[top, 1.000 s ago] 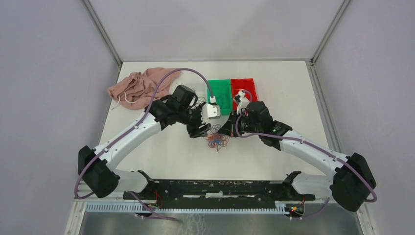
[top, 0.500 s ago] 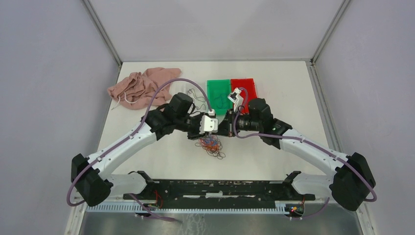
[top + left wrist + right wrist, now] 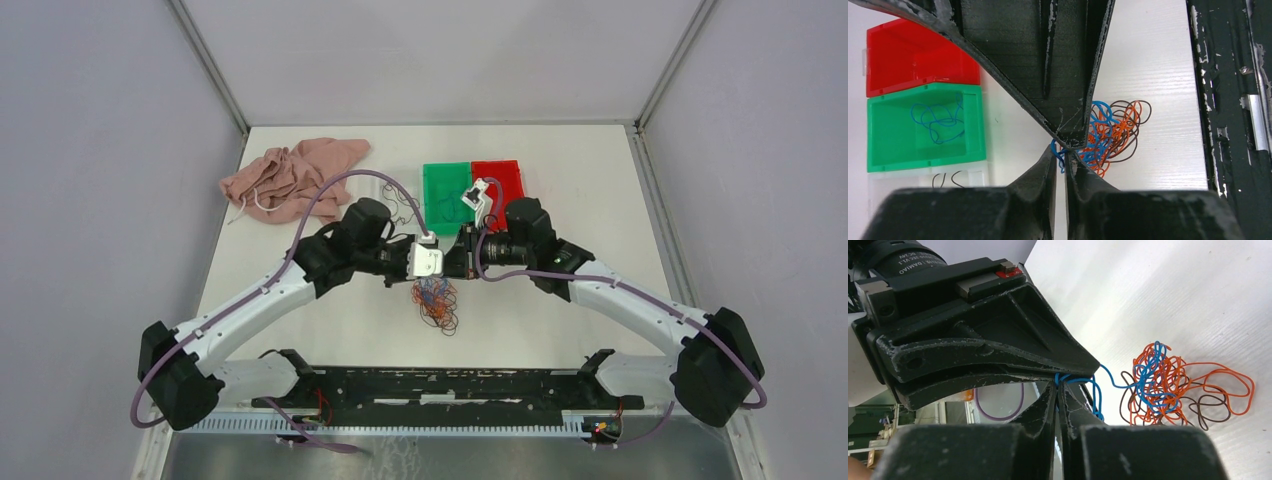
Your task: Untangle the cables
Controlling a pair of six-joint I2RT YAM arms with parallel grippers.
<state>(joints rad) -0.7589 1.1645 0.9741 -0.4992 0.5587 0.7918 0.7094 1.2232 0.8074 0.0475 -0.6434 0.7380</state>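
My white desk [image 3: 560, 310] sits inside plain grey walls [image 3: 90, 150]. One pink cloth [image 3: 290, 172] lies far left. Three bins stand side by side at the far middle: a clear bin holding dark wires, a green bin [image 3: 446, 185] holding one blue wire [image 3: 935, 120], and a red bin [image 3: 503, 178]. My left gripper [image 3: 1060, 159] and right gripper [image 3: 1058, 390] meet tip to tip, each pinching a blue strand of the cables [image 3: 438, 300]. The cables are one orange, blue and brown wad on the desk just beneath. Each gripper blocks much of the other's wrist view.

1. A pink cloth [image 3: 290, 172] lies crumpled at the table's [image 3: 600, 190] far left corner (a white cord [image 3: 260, 211] loops from its near edge).
2. A green bin [image 3: 445, 166] and a red bin [image 3: 503, 165] stand touching, side by side.
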